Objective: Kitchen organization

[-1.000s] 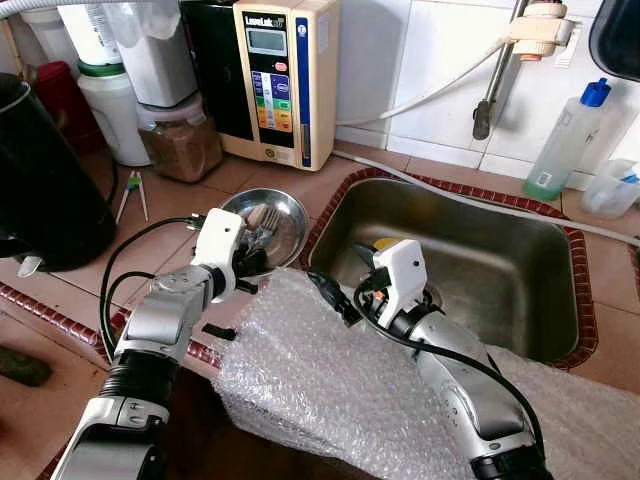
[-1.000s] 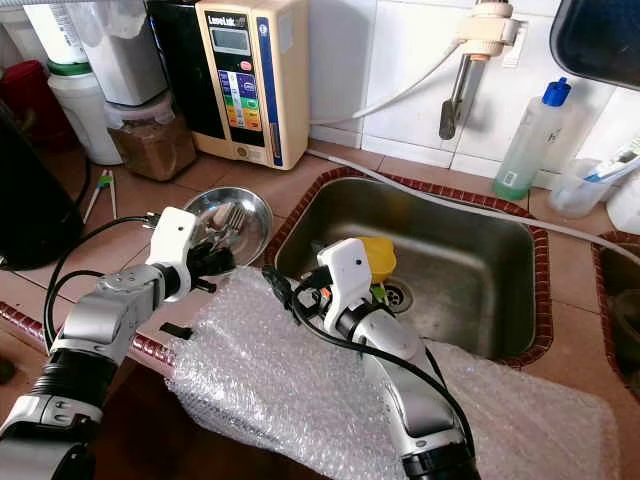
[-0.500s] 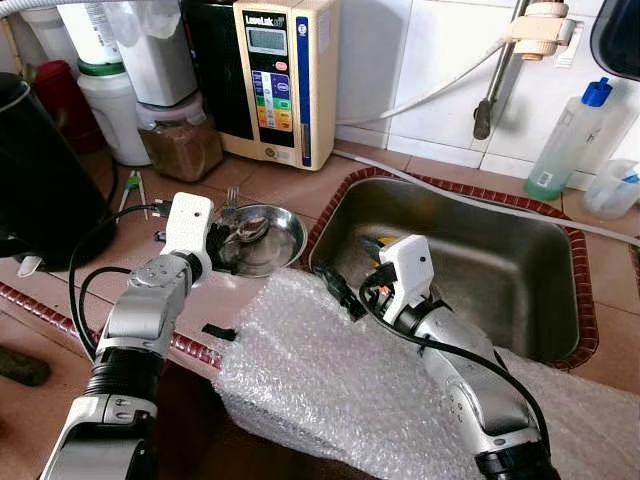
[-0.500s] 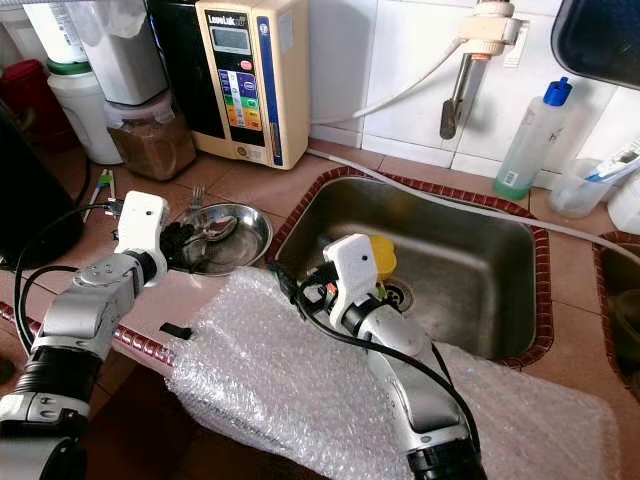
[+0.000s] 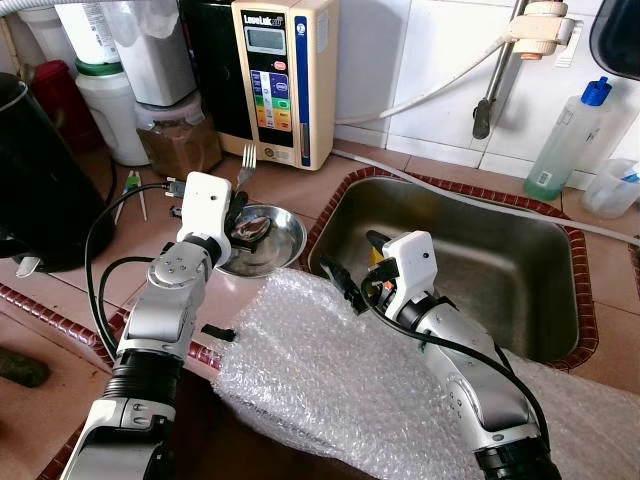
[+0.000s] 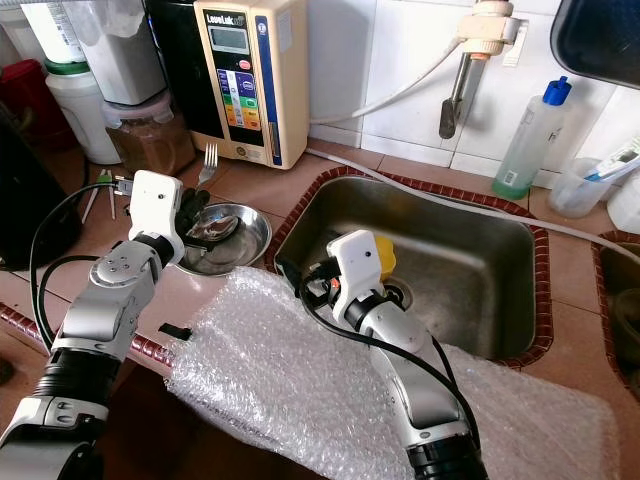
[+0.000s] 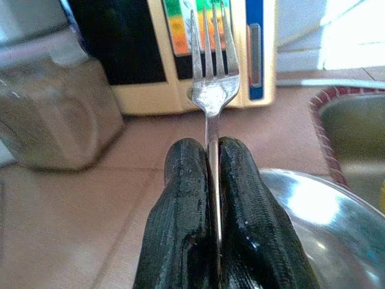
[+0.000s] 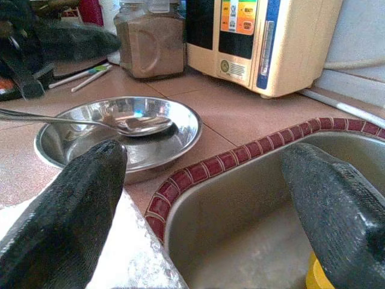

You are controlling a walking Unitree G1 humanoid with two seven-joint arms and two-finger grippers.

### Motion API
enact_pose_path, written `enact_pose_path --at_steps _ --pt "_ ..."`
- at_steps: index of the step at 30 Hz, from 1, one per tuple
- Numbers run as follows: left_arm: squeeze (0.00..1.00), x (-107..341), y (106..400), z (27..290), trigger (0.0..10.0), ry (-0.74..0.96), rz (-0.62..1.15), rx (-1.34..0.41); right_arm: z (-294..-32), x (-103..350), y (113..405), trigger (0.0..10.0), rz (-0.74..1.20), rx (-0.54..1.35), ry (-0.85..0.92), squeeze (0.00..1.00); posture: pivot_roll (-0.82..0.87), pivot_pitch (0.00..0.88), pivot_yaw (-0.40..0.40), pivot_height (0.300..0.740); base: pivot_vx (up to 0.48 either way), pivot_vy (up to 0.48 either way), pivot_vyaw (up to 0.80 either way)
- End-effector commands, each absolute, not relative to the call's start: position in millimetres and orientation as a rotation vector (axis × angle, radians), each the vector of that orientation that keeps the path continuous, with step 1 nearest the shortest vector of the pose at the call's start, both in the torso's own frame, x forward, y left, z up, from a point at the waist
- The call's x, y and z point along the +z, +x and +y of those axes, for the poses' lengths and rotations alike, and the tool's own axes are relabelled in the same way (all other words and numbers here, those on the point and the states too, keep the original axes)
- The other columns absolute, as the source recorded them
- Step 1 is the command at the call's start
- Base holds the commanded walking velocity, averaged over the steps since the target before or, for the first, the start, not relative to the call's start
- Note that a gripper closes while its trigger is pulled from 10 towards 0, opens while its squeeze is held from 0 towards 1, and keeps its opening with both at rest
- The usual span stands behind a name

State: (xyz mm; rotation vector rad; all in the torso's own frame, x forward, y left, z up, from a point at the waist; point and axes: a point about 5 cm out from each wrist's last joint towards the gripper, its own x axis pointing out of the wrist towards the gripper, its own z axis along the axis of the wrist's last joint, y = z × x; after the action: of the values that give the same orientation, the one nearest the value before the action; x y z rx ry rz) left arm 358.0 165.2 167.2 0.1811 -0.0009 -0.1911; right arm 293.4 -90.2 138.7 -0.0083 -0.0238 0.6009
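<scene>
Above the steel bowl [image 5: 265, 238], the left gripper [image 7: 207, 165] pinches a fork [image 7: 212, 72]; the right gripper [image 5: 352, 268], fingers apart, hangs beside it, perhaps touching bubble wrap [image 5: 330, 380].

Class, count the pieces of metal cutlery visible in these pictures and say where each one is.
2. A fork is held upright in the left gripper; a spoon lies in the steel bowl beside the sink. Others may be hidden.
</scene>
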Motion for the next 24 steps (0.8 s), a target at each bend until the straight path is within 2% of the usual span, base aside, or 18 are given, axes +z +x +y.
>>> enact_pose_path --at_steps 1,11,12,14,16,18,24 --pt "0.00 175.2 358.0 170.0 0.0 0.188 -0.057 -0.171 -92.8 137.0 295.1 10.0 -0.022 0.580 -0.006 0.00 -0.05 0.000 0.053 0.740 0.000 0.000 0.00" --pt "0.00 178.2 356.4 165.7 0.0 0.177 -0.090 -0.179 -93.2 137.7 296.3 10.0 -0.026 0.570 -0.004 0.00 -0.05 0.000 0.053 0.740 0.000 0.000 0.00" --pt "0.00 168.1 339.9 121.5 0.0 0.310 -0.175 -0.383 -98.1 159.1 305.1 10.0 -0.060 0.530 0.261 0.00 -0.05 0.000 0.050 0.740 0.000 0.000 0.00" --pt "0.00 161.8 326.5 95.7 0.0 0.358 -0.223 -0.512 -101.3 169.0 307.0 10.0 -0.076 0.528 0.429 0.00 -0.05 0.000 0.051 0.740 0.000 0.000 0.00" --pt "0.00 158.6 319.4 84.2 0.0 0.383 -0.251 -0.584 -103.6 169.2 306.7 10.0 -0.073 0.523 0.485 0.00 -0.05 0.000 0.051 0.740 0.000 0.000 0.00" --pt "0.00 155.2 314.6 77.0 0.0 0.395 -0.262 -0.629 -103.7 167.4 305.9 10.0 -0.067 0.526 0.462 0.00 -0.06 0.000 0.052 0.740 0.000 0.000 0.00" --pt "0.00 153.4 311.8 76.2 0.0 0.387 -0.278 -0.632 -103.0 166.6 303.9 10.0 -0.043 0.534 0.490 0.00 -0.06 0.000 0.053 0.740 0.000 0.000 0.00"
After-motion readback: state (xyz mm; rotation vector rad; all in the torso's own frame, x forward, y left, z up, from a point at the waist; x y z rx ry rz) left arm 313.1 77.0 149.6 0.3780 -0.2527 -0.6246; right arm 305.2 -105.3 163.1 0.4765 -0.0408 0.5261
